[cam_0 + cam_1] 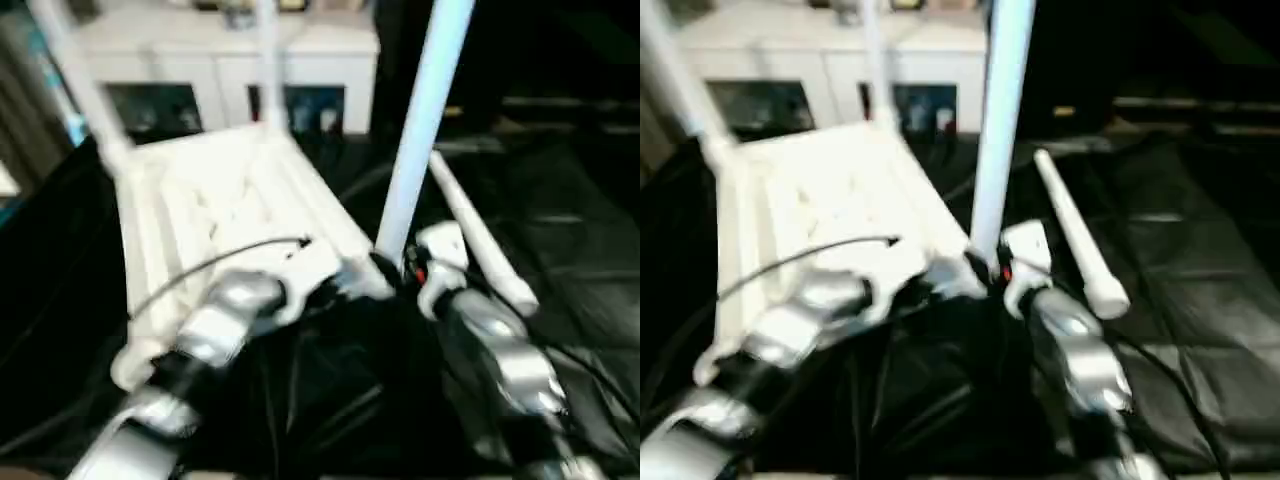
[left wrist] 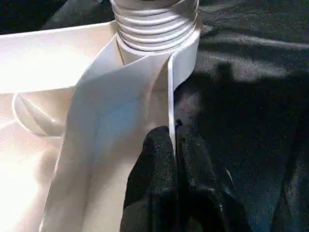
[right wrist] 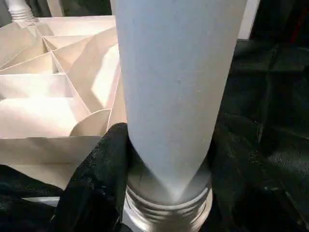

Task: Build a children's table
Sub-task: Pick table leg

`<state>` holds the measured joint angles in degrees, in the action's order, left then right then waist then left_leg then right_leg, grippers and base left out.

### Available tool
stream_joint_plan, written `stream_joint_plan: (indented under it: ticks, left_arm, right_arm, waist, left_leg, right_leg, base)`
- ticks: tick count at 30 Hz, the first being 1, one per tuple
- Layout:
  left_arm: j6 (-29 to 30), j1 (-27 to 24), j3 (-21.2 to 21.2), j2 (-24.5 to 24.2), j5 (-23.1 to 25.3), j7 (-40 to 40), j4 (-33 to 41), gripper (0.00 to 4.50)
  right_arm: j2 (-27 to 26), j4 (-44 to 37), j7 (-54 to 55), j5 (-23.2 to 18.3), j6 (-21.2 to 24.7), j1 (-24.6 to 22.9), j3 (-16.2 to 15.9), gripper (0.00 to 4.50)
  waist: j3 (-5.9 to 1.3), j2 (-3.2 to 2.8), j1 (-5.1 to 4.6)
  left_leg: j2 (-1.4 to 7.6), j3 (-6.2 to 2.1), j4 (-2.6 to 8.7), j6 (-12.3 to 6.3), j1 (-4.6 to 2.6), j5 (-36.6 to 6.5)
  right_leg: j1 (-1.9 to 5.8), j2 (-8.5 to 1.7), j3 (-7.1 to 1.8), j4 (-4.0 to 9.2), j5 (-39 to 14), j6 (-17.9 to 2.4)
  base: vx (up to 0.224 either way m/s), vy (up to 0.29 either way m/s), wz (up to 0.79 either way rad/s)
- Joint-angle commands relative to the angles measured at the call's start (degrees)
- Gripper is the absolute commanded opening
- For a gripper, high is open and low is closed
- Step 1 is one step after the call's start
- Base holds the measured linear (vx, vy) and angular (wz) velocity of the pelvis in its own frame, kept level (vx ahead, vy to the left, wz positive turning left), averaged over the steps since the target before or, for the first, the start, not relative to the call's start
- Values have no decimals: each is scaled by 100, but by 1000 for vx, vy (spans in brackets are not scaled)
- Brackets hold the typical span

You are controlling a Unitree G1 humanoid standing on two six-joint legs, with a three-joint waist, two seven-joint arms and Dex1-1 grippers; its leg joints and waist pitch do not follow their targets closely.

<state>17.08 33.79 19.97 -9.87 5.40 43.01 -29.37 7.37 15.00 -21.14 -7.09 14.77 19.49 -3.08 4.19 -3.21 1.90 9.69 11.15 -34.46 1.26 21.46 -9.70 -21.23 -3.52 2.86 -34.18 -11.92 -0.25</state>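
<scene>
- White plastic, the children's table (image 1: 230,200) lay upside down on the black-draped table (image 1: 580,250), ribs up.
- My left claw (image 2: 171,145) was pinched shut on a thin rim wall beside a corner socket.
- My right claw (image 3: 164,159) clasped the upright leg (image 1: 425,120) just above its threads.
- I judged it light, stiff and slick: grip legs low, near the socket.
- A spare leg (image 1: 480,240) lay alongside.

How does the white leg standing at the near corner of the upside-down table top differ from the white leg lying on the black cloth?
The long white tubular leg at the near corner stands upright; the loose white tubular leg on the black cloth lies flat. The upright leg sits at the white ribbed table top, with the right claw closed around it; the lying leg is apart from the top, untouched. Both look alike in colour and shape.
</scene>
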Motion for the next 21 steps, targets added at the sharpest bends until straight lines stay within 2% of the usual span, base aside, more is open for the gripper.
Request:
stream_joint_plan:
  ticks: [1, 3, 5, 6, 8, 9, 12, 15, 18, 19, 21]
  left_arm:
    - [-321, 314, -24, 216, -63, -126, 159, 0]
    - [-394, 279, -41, 145, -85, 26, 193, 0]
    - [-434, 207, -46, 23, -182, 279, 284, 0]
    - [-492, 175, -39, -36, -221, 390, 321, 0]
    - [-571, 96, -31, -183, -310, 673, 409, 0]
    - [-685, 10, -10, -363, -393, 1009, 510, 0]
    - [-765, -48, 25, -525, -433, 1273, 581, 0]
    - [-855, -130, 27, -842, -515, 1740, 706, 0]
    - [-862, -147, -14, -926, -561, 1823, 745, 0]
    - [-878, -150, -22, -945, -568, 1846, 746, 0]
    - [-900, -155, -29, -968, -552, 1844, 754, 0]
  right_arm:
    - [-303, 240, -478, -223, 321, -225, -511, 276]
    - [-258, 152, -639, -315, 324, -222, -495, 282]
    - [-126, 65, -829, -293, 255, -211, -542, 305]
    - [-75, 23, -912, -290, 233, -207, -555, 305]
    - [82, -130, -1182, -366, 232, -208, -535, 305]
    - [320, -313, -1539, -455, 272, -228, -541, 305]
    - [521, -412, -1787, -515, 318, -242, -529, 305]
    - [889, -556, -2198, -674, 438, -251, -376, 305]
    - [956, -542, -2312, -703, 459, -228, -310, 305]
    - [972, -544, -2349, -742, 472, -224, -303, 305]
    - [959, -524, -2346, -762, 451, -217, -312, 280]
  waist:
    - [-307, -8, -61]
    - [-307, 4, -72]
    - [-326, 15, -81]
    - [-348, 12, -86]
    - [-355, 5, -68]
    - [-354, 0, -47]
    - [-359, 0, -2]
    - [-383, -8, 21]
    - [-408, -7, 36]
    - [-423, -1, 45]
    - [-434, -4, 77]
  left_leg:
    - [317, -317, 498, 289, -260, -2989]
    - [313, -328, 511, 292, -271, -3129]
    - [308, -340, 534, 248, -207, -2990]
    - [313, -343, 550, 195, -126, -2738]
    - [319, -326, 548, 160, -131, -2635]
    - [320, -293, 525, 130, -185, -2615]
    - [334, -254, 499, 66, -214, -2449]
    - [354, -247, 514, 27, -167, -2172]
    - [350, -211, 487, -19, -180, -1988]
    - [350, -201, 475, -65, -159, -1832]
    - [354, -185, 454, -145, -141, -1593]
  right_leg:
    - [3, -502, -184, 635, -2850, -766]
    - [10, -508, -186, 639, -2866, -744]
    - [64, -522, -194, 603, -2766, -749]
    - [121, -541, -211, 557, -2504, -807]
    - [101, -534, -221, 544, -2340, -864]
    - [61, -536, -246, 558, -2243, -967]
    - [40, -533, -275, 546, -2092, -1092]
    - [95, -522, -273, 478, -1706, -1201]
    - [78, -519, -276, 451, -1434, -1311]
    - [94, -524, -278, 434, -1278, -1354]
    - [90, -522, -277, 406, -1046, -1409]
  base:
    - [0, 0, 0]
    - [0, 0, 0]
    - [0, 0, 0]
    - [0, 0, 0]
    - [0, 0, 0]
    - [0, 0, 0]
    - [0, 0, 0]
    - [0, 0, 0]
    - [0, 0, 0]
    - [0, 0, 0]
    - [0, 0, 0]
